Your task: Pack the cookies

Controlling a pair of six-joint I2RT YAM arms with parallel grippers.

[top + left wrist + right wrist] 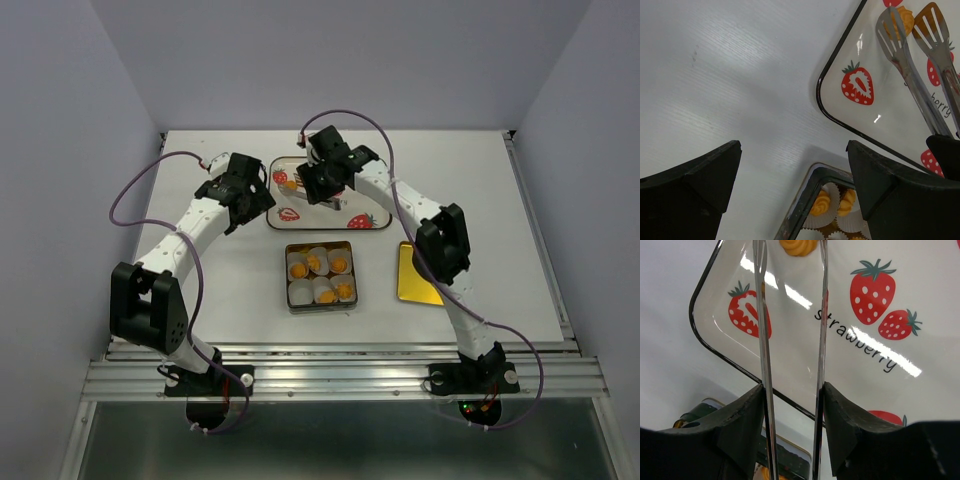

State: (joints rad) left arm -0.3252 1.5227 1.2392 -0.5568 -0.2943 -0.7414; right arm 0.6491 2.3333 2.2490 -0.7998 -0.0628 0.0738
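One orange cookie lies on the strawberry-print plate, near its left end. My right gripper is shut on metal tongs. The slotted tong tips stand spread on either side of that cookie. Several more cookies sit in white paper cups inside the square tin. My left gripper hangs open and holds nothing, over bare table between the plate's near-left corner and the tin's corner.
A gold tin lid lies flat to the right of the tin. The plate sits just behind the tin. One paper cup at the tin's front left looks empty. White walls enclose the table on three sides.
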